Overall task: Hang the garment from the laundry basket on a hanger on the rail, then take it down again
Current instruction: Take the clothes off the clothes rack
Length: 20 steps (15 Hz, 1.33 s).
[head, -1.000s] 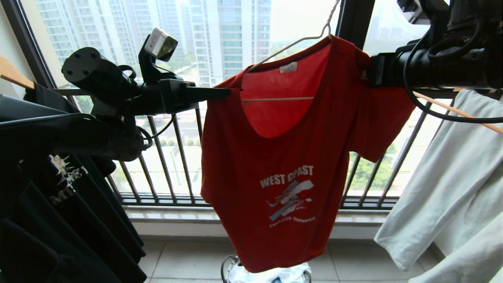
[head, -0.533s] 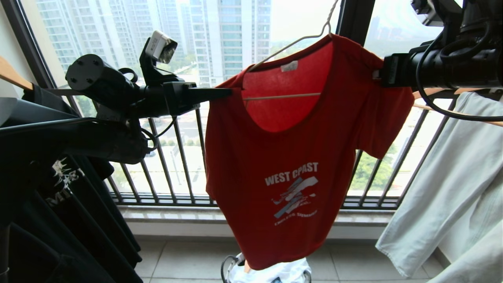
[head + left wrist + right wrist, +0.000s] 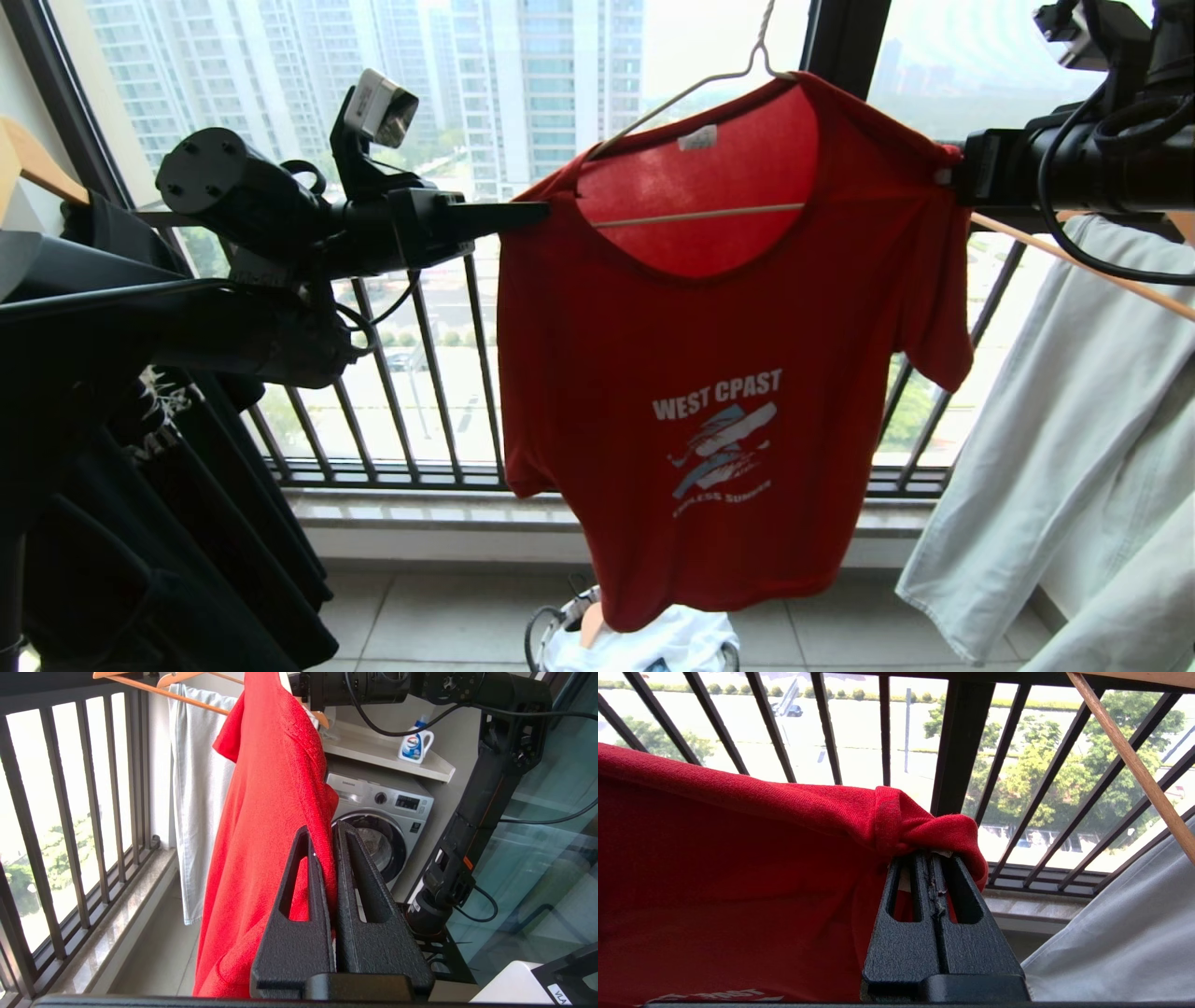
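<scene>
My left pincer (image 3: pixel 537 215) at nine o'clock and right pincer (image 3: pixel 948 173) at three grip the shirt (image 3: pixel 691 373), hanger (image 3: pixel 695 217) inside; unhanging remains.

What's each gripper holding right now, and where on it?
Both hold the red T-shirt. The left gripper is shut on its left shoulder edge, the right gripper on bunched fabric at the right shoulder. The shirt hangs spread between them on the wire hanger.

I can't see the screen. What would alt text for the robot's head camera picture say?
A red T-shirt hangs on a white wire hanger before a balcony window, each shoulder pinched by a black robot gripper: left gripper, right gripper. A black T-shirt hangs left, pale trousers right.
</scene>
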Available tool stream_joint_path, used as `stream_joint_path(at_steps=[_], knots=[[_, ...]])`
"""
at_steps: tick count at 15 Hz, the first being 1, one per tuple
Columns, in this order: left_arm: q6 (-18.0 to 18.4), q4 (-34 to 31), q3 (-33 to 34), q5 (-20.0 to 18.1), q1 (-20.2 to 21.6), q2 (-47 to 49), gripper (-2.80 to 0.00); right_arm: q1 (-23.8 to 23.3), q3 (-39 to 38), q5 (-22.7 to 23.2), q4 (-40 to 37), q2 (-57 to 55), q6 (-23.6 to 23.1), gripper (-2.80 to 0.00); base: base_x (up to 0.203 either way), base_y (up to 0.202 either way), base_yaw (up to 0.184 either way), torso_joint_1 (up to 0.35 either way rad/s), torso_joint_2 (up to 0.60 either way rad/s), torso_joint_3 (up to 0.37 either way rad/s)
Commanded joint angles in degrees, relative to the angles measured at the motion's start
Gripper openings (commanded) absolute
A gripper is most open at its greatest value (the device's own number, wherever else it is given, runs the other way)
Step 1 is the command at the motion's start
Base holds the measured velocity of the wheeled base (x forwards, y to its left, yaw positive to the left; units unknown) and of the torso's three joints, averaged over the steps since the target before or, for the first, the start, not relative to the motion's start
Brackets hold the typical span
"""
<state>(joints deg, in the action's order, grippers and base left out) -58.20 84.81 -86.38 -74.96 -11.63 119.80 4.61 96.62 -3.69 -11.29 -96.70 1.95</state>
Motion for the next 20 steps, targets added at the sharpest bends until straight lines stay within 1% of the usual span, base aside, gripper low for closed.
stream_joint_path(at_steps=[1, 5, 7, 10, 11, 16, 18, 20], knots=[[-0.73, 0.53, -0.01, -0.18, 0.03, -0.37, -2.80, -0.39, -1.26, -0.10, -0.16, 0.21, 0.06, -2.80, 0.000, 0.000, 0.000, 0.000, 0.00, 0.000], [-1.27, 0.13, -0.44, -0.18, 0.03, -0.53, -2.80, 0.45, -2.31, 1.05, -0.05, 1.77, -0.10, -2.80, 0.000, 0.000, 0.000, 0.000, 0.00, 0.000], [-2.95, 0.25, -1.33, -0.15, 0.03, -0.28, -2.80, 1.38, -2.22, 1.05, -0.05, 1.86, -0.10, -2.80, 0.000, 0.000, 0.000, 0.000, 0.00, 0.000], [-3.23, 0.62, -1.77, -0.10, 0.03, -0.09, -2.80, 2.15, -2.13, 0.97, 0.04, 1.86, -0.18, -2.80, 0.000, 0.000, 0.000, 0.000, 0.00, 0.000], [-3.23, 0.53, -1.77, -0.10, 0.03, -0.18, -2.80, 2.21, -1.99, 0.97, 0.04, 1.86, -0.19, 0.00, 0.000, 0.000, 0.000, 0.000, 0.00, 0.000], [-3.32, 0.53, -2.32, -0.10, 0.03, -0.09, -2.80, 2.96, -2.55, 1.30, -0.81, 2.77, -0.13, 0.00, 0.000, 0.000, 0.000, 0.000, 0.00, 0.000], [-3.69, 0.27, -3.00, -0.10, 0.03, 0.09, -2.80, 4.03, -5.33, 3.22, -3.02, 4.47, -0.19, 0.00, 0.000, 0.000, 0.000, 0.000, 0.00, 0.000], [-3.76, 0.36, -3.00, -0.10, 0.03, 0.07, -2.80, 4.34, -8.34, 4.05, -3.45, 5.32, -0.04, 0.00, 0.000, 0.000, 0.000, 0.000, 0.00, 0.000]])
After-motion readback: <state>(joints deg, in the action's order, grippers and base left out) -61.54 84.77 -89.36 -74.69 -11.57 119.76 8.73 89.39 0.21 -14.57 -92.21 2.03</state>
